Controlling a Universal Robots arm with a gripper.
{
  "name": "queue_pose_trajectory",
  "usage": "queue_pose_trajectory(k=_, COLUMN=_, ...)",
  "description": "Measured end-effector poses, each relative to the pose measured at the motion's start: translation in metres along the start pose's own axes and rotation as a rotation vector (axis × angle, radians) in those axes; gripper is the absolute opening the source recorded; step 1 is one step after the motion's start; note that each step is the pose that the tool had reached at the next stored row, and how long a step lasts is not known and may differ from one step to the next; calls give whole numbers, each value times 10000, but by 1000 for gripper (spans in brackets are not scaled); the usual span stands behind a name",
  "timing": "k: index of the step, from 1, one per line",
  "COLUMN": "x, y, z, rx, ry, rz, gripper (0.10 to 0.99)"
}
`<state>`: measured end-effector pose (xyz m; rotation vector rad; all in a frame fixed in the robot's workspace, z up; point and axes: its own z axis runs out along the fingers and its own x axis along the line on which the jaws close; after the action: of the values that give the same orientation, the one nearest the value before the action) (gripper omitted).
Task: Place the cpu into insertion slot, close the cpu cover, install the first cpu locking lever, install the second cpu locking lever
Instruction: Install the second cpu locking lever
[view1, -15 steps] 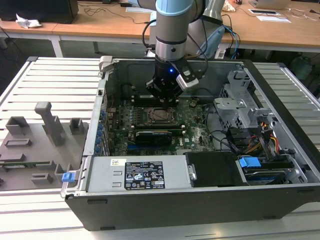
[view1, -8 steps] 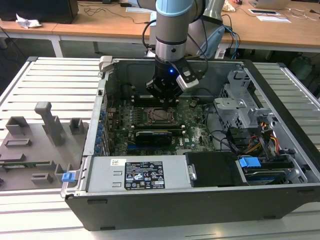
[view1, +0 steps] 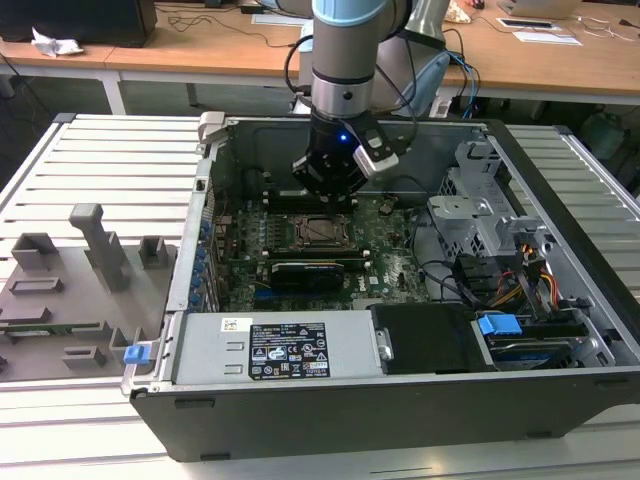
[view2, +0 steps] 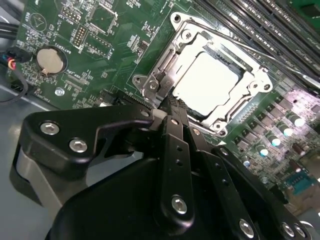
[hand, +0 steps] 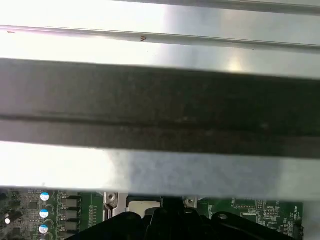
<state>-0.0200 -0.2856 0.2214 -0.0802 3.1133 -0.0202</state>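
The cpu (view2: 207, 80), a pale square chip, lies flat in the insertion slot (view1: 322, 230) on the green motherboard (view2: 115, 45). The silvery cpu cover (view2: 250, 95) lies down around it, with the chip showing through its window. A thin wire lever (view2: 265, 55) runs along the socket's side by the memory slots. My gripper (view2: 169, 106) has its black fingers (view2: 175, 125) pressed together, tip at the socket's edge by a corner bracket (view2: 152, 85). In the exterior view the gripper (view1: 327, 200) hangs just above the socket's far side. In the first wrist view, part of the socket (hand: 142, 202) shows beyond the gripper body (hand: 165, 220).
Long black memory slots (view2: 260, 20) flank the socket. A black expansion card (view1: 305, 268) stands just in front of it. A coin battery (view2: 51, 60), the power supply (view1: 280, 350), a metal drive cage (view1: 480, 215) and loose cables (view1: 500, 285) crowd the case. A grey fixture tray (view1: 80, 290) lies outside.
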Motion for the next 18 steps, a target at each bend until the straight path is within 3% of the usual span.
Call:
queue_pose_trajectory(k=3, x=0, y=-14, z=-23, rx=-1, ry=0, rz=0, gripper=106)
queue_pose_trajectory(k=4, x=3, y=-66, z=-21, rx=0, ry=-1, rz=-1, gripper=106)
queue_pose_trajectory(k=6, x=2, y=-91, z=-94, rx=-1, ry=-1, rz=-2, gripper=106)
queue_pose_trajectory(k=14, x=7, y=-184, z=-98, rx=-1, ry=-1, rz=0, gripper=106)
queue_pose_trajectory(k=18, x=5, y=-195, z=-160, rx=2, ry=0, rz=0, gripper=106)
